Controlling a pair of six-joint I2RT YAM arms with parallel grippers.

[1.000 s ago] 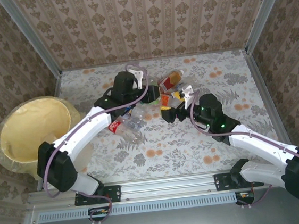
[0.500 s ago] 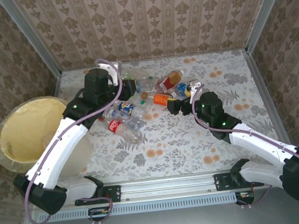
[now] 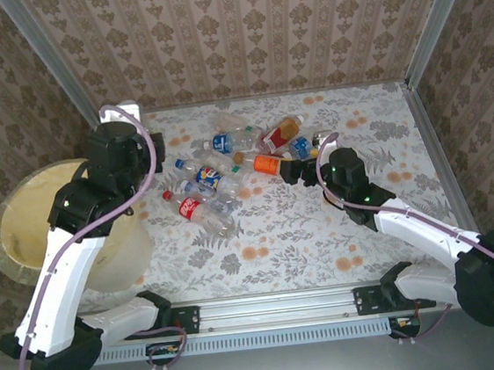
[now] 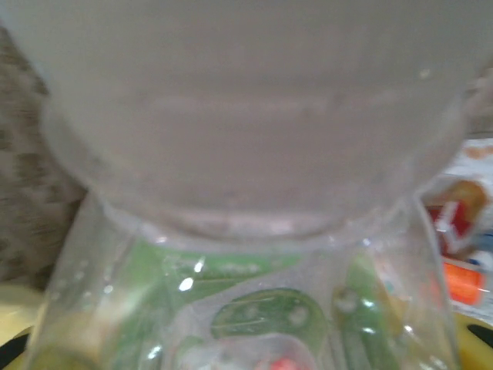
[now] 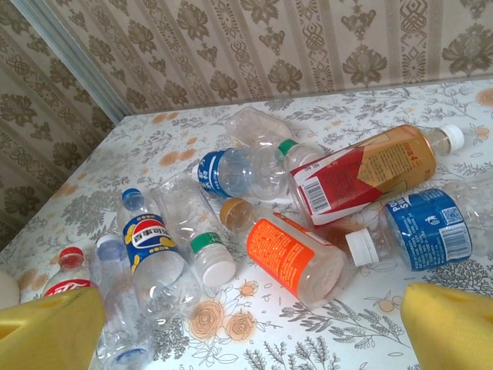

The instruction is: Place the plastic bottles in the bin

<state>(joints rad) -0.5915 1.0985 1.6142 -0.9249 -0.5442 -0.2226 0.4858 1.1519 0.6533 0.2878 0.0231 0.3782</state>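
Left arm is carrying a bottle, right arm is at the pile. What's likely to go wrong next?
1. The green-label bottle in the left gripper isn't clearly over the bin yet; an early release could miss it.
2. The open right gripper faces the orange-label bottle, close beside its blue-label neighbour; closing may knock either away.

**Cola brands stand out among scattered bottles**

A Pepsi globe marks the blue label of the Pepsi bottle (image 5: 152,245) lying on the desk (image 5: 331,331); the small print across it is too fine to read. White Coca-Cola script runs along the red label of the Coca-Cola bottle (image 3: 190,209). The red-labelled bottle (image 5: 362,173) carries a barcode on a white panel, and its pale figures cannot be made out. The blue-labelled bottle (image 5: 424,229) shows white lettering starting with "P", otherwise illegible. The green-labelled bottle (image 4: 254,308) is a blur with nothing readable.
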